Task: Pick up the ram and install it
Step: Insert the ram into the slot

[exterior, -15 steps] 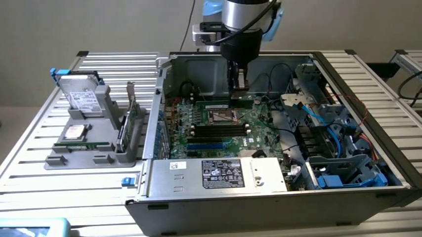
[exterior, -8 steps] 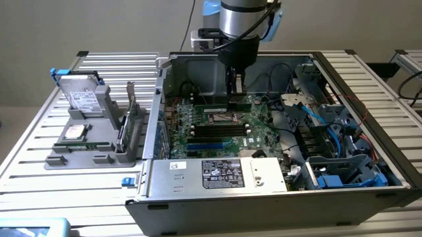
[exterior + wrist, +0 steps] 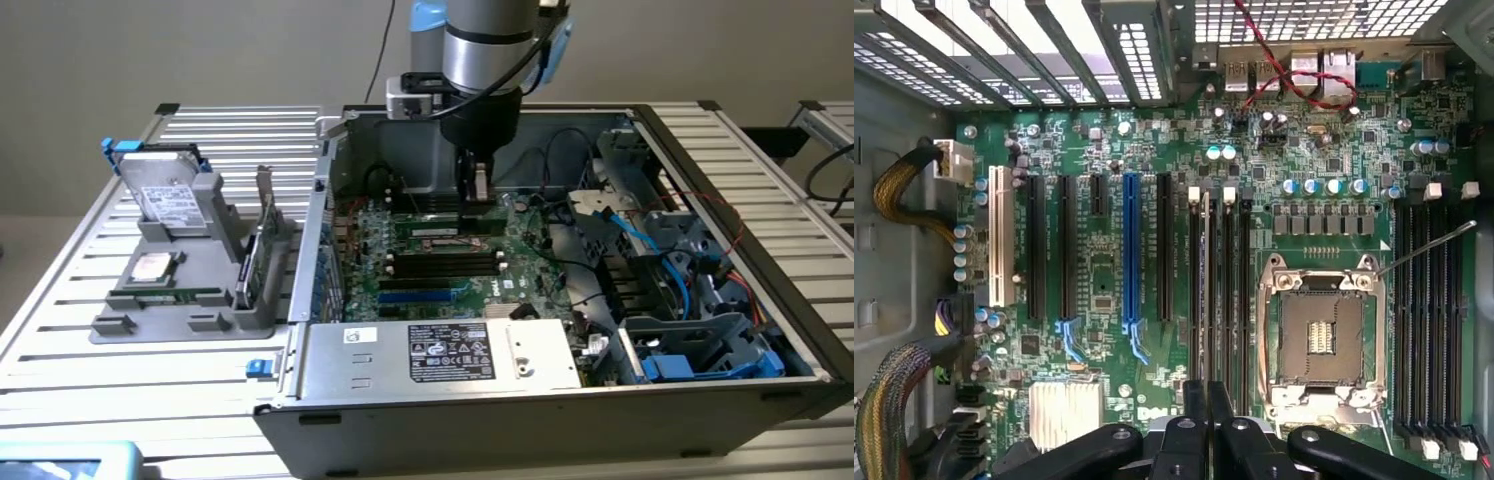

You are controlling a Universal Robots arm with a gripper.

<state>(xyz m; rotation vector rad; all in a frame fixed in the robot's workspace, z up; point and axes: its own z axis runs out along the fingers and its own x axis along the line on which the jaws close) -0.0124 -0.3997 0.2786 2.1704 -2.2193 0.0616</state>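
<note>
My gripper (image 3: pixel 474 192) reaches down into the open computer case (image 3: pixel 534 380), over the near bank of memory slots. Its fingers are shut on the ram (image 3: pixel 424 213), a thin green stick with black chips that stands on edge along a slot. In the wrist view the ram (image 3: pixel 1206 290) shows edge-on as a pale line running out from between the gripper (image 3: pixel 1206 402) fingertips, lined up with one black memory slot beside the CPU socket (image 3: pixel 1322 335). Whether the ram is seated in the slot or just above it I cannot tell.
The green motherboard (image 3: pixel 447 285) has more black memory slots (image 3: pixel 1429 320) past the socket, and black and blue expansion slots (image 3: pixel 1131 250). Cables and blue drive bays (image 3: pixel 694 350) fill the case toward the exterior view's right. Outside the case, a grey holder (image 3: pixel 147 320) carries a hard drive (image 3: pixel 167 195) and an upright card (image 3: pixel 263 240).
</note>
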